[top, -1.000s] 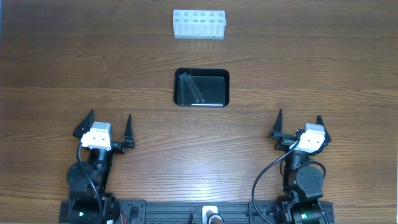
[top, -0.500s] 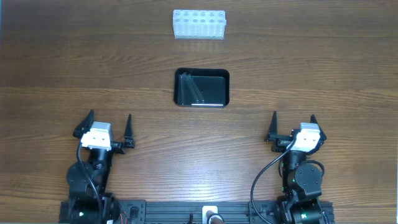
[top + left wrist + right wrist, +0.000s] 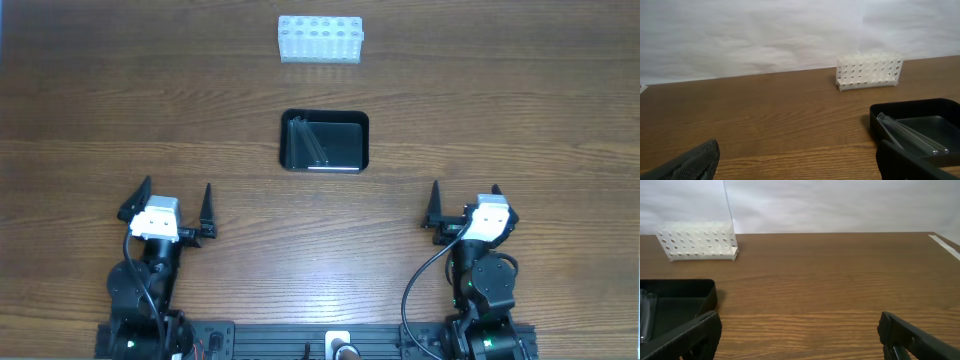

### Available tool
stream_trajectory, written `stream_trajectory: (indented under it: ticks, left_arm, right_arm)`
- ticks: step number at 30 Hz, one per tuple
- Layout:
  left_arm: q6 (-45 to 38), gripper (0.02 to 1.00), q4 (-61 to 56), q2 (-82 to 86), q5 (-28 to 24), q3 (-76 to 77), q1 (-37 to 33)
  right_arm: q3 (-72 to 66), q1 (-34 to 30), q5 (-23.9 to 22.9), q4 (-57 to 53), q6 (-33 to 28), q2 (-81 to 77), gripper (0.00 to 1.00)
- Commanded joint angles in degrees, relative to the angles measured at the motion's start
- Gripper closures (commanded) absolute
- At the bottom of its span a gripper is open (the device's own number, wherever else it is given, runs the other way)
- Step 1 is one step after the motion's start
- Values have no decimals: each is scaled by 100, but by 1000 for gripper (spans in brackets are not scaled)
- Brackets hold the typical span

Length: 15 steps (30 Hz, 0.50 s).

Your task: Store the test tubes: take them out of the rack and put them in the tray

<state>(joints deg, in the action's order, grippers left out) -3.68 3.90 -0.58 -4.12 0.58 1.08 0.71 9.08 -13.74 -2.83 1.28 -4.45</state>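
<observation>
Both arms sit low at the near edge of the bench (image 3: pixel 520 100), well back from everything else. The left hand (image 3: pixel 177 190) is spread wide, its two dark fingers (image 3: pixel 207 198) far apart with nothing but bare wood between them. The right hand (image 3: pixel 465 195) is spread just as wide and holds nothing either.

The black tray (image 3: pixel 325 114) lies ahead of both hands, about midway between them: forward and off to the right of the left hand, forward and off to the left of the right hand. Neither hand is near it. Clear test tubes (image 3: pixel 310 143) lie flat inside the tray, side by side along the wall that is closer to the left hand's side; I make out two, though the glass is hard to count. From the left wrist they show as long clear cylinders (image 3: pixel 910 135) resting on the tray floor.

The white rack (image 3: pixel 320 39) stands upright farther out again, beyond the tray from either hand and well apart from it. Its rows of round holes face the hands.
</observation>
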Motion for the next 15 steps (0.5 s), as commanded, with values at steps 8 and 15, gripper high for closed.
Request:
stream_trajectory:
  ticks: [8,15]
  left_arm:
    - [-39,18,22,42,-35,-24,-35]
    - [-39,18,22,42,-35,-24,-35]
  right_arm:
    - [-46,-588,81,4,59,-17,7]
    - [-46,-470,81,4,59,81,7]
